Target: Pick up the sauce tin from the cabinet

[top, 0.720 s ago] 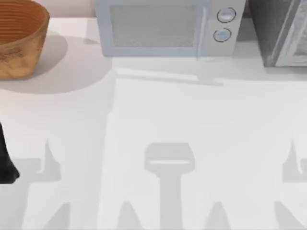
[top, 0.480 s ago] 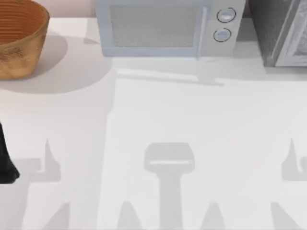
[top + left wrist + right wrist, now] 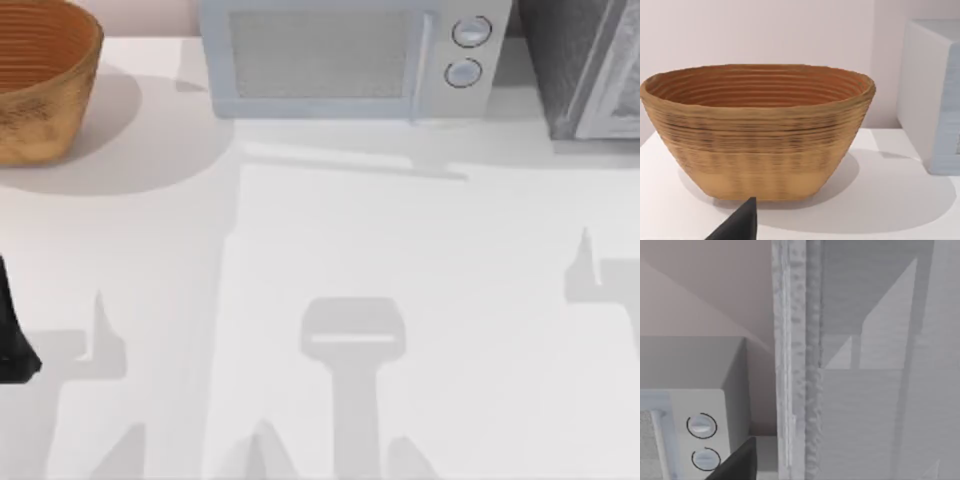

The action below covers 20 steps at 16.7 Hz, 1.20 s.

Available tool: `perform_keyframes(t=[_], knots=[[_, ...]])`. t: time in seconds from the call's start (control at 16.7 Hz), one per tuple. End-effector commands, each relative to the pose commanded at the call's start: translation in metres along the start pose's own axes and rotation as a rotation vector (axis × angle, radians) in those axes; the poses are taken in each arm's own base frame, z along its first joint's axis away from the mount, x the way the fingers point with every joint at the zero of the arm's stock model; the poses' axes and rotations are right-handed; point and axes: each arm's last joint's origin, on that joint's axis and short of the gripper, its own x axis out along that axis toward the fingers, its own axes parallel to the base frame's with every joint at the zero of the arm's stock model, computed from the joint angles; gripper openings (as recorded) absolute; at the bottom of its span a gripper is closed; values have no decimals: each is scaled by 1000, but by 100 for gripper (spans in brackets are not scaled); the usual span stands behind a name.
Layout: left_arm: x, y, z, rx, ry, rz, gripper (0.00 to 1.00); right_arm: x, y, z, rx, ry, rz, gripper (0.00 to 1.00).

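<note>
The cabinet [image 3: 590,70] stands at the table's back right, with dark speckled sides and a pale framed front. In the right wrist view its front panel [image 3: 880,390] looms close, with a dark tip of my right gripper [image 3: 737,462] low to the left of its frame. The sauce tin is hidden. My left gripper [image 3: 12,345] is parked at the table's left edge, and its dark tip [image 3: 740,222] points at a basket.
A light blue-grey microwave [image 3: 340,60] with two round knobs stands at the back centre, just left of the cabinet, and also appears as the microwave [image 3: 685,430] in the right wrist view. A woven brown basket [image 3: 40,80] sits at the back left. The white table [image 3: 330,230] lies between them.
The right arm's shadow at the table's right edge has slid toward the back, nearer the cabinet. The left arm has not moved.
</note>
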Motion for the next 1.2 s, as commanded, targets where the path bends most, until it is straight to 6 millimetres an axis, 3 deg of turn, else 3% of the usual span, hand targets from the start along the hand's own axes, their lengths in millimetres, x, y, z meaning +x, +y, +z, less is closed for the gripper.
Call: perform_keyframes(t=[0.36,0.6,0.9,1.2], knots=[[0,0,0,0,0,0,100,52,14,125,-4,-3,-3,100],[0,0,0,0,0,0,100,93,28,179,-3,-8,1,100],[0,0,0,0,0,0,100,129,41,208,-2,-4,5,100],[0,0,0,0,0,0,100,135,43,211,-2,-4,6,100]])
